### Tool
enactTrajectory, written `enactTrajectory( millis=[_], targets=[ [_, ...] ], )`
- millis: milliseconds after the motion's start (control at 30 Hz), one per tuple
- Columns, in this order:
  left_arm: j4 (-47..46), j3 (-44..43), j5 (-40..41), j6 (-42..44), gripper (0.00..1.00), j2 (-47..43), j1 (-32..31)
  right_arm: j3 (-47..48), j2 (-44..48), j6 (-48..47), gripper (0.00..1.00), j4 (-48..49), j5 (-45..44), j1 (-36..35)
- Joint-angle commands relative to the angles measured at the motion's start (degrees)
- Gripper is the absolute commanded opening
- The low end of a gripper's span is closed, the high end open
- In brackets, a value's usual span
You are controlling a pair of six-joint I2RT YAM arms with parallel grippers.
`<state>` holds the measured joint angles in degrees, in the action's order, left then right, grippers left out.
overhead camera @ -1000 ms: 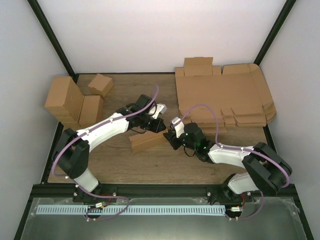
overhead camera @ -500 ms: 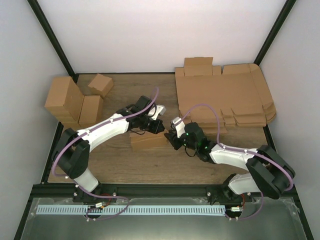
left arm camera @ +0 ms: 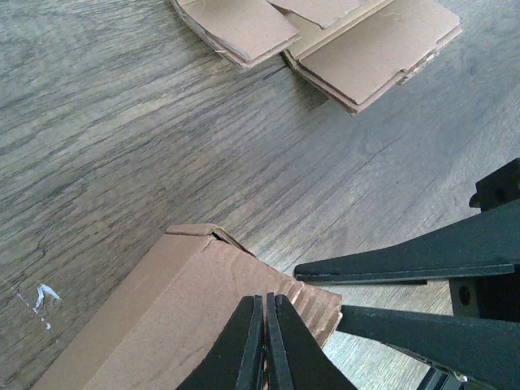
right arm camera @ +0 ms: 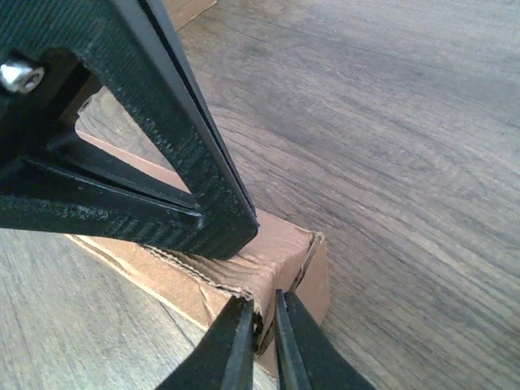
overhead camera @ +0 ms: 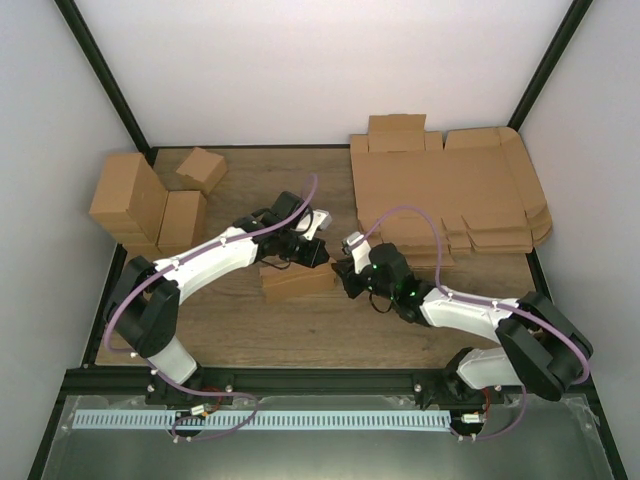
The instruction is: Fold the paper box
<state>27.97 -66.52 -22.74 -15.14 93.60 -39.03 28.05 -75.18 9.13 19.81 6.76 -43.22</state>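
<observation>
- Our left gripper, jaws together, rests on the paper box
- Our right gripper clamps its end edge
- Flat sheets and folded boxes sit well apart

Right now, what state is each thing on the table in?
Long narrow brown cardboard paper box: folded into shape, lying flat.
Left gripper: shut, tips on the box's top.
Right gripper: shut on the box's end edge.
Pile of flat brown cardboard sheets: unfolded, stacked.
Group of blocky brown cardboard boxes: folded up.
</observation>
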Motion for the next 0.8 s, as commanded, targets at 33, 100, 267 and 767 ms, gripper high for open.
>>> enactTrajectory(
  millis=[33, 100, 267, 767],
  targets=[
    [-0.5, 0.1, -0.4, 0.2, 0.04, 0.1, 0.2, 3.3, -0.4, 0.6, 0.04, -1.5, -0.6, -0.4],
    [-0.8, 0.3, -0.5, -0.1, 0.04, 0.1, 0.2, 3.2, -0.5, 0.5, 0.01, -2.0, -0.5, -0.4],
    [-1.7, 1.9, -0.3, -2.2, 0.04, 0.3, 0.2, 3.0, -1.4, 1.2, 0.01, -3.3, -3.2, -1.0],
    [-3.5, 5.2, 0.2, -4.2, 0.04, -0.2, 0.1, 0.9, -6.1, 4.6, 0.01, -3.9, -5.5, -3.6]
  ],
)
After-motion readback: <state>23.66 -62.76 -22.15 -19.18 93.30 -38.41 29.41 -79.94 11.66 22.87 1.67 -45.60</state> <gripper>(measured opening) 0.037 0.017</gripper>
